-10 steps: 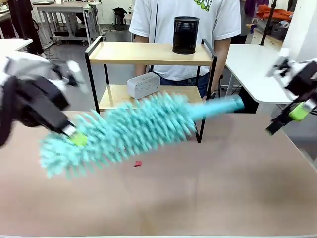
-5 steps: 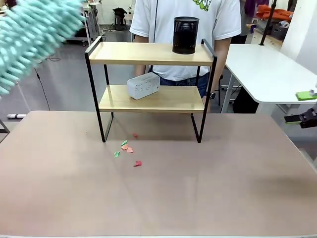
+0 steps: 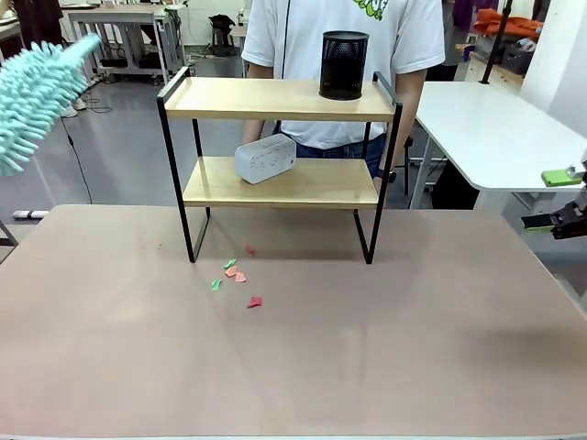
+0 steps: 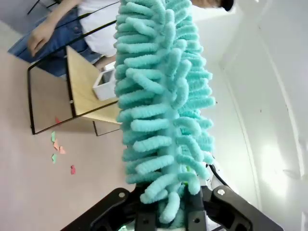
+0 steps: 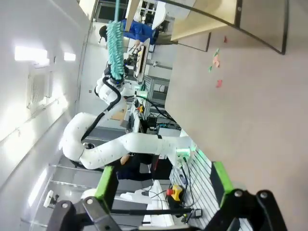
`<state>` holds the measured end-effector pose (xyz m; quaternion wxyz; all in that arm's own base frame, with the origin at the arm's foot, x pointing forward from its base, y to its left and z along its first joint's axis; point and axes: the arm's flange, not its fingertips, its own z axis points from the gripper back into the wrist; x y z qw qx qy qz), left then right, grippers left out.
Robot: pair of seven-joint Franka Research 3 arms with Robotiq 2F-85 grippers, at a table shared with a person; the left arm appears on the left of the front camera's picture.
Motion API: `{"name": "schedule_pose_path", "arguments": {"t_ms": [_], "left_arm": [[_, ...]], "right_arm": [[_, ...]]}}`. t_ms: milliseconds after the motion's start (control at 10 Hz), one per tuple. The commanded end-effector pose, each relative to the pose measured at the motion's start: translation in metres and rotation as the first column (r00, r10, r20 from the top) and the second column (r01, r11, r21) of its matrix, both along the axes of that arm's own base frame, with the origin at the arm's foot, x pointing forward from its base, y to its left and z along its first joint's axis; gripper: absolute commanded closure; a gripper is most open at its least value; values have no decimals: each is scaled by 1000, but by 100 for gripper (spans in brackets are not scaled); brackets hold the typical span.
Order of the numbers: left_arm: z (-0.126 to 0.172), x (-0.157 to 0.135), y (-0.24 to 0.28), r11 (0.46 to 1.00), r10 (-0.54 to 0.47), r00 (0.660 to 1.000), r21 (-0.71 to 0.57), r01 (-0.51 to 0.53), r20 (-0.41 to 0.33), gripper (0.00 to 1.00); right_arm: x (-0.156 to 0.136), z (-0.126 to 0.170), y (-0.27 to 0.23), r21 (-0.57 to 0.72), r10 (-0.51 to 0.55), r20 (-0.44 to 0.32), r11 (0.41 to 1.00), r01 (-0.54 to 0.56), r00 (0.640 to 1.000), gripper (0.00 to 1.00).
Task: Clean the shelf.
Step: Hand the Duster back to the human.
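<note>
From the front, we see the shelf (image 3: 280,165) standing at the far middle of the brown table (image 3: 367,348), in front of the person (image 3: 339,37). A black mesh cup (image 3: 344,64) sits on its top board and a white box (image 3: 265,158) on the lower one. Small red and green scraps (image 3: 235,280) lie on the table just near the shelf's left leg, likely what dusting knocked down. The teal duster (image 3: 37,87) is raised at the far left, well apart from the shelf. The right gripper (image 3: 554,200) hangs at the right edge, fingers spread, holding nothing; we judge it is parked out of the way.

In the left wrist view, our left gripper (image 4: 168,219) is pinched tight on the duster's (image 4: 161,96) fluffy tip, so the handle end points away from the fingers. The shelf (image 4: 82,86) lies beyond it.

In the right wrist view, our right gripper (image 5: 163,185) is spread wide and empty; the shelf (image 5: 211,21) sits at the top.
</note>
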<state>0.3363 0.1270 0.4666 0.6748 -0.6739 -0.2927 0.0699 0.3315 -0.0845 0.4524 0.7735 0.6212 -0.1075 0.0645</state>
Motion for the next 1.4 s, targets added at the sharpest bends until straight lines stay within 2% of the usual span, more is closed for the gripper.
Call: {"name": "schedule_pose_path", "arguments": {"t_ms": [0, 100, 200, 400, 500, 1300], "left_arm": [[-29, -6, -36, 998, -19, 996, -58, 14, -88, 100], [-49, 6, -35, 997, -17, 987, -79, 5, -162, 100], [-62, 13, -37, 995, -29, 979, -97, 10, -202, 100], [-65, 19, -43, 995, -64, 971, -94, 43, -230, 100], [-69, 33, -25, 997, -55, 977, -60, 44, -208, 100], [-69, 33, -25, 997, -55, 977, -60, 44, -208, 100]], "right_arm": [[4, 0, -8, 0, 15, 22, 1000, -15, 1000, 0], [4, 0, -8, 0, 15, 22, 1000, -15, 1000, 0], [4, 0, -8, 0, 15, 22, 1000, -15, 1000, 0], [4, 0, -8, 0, 15, 22, 1000, -15, 1000, 0], [4, 0, -8, 0, 15, 22, 1000, -15, 1000, 0], [4, 0, -8, 0, 15, 22, 1000, -15, 1000, 0]]}}
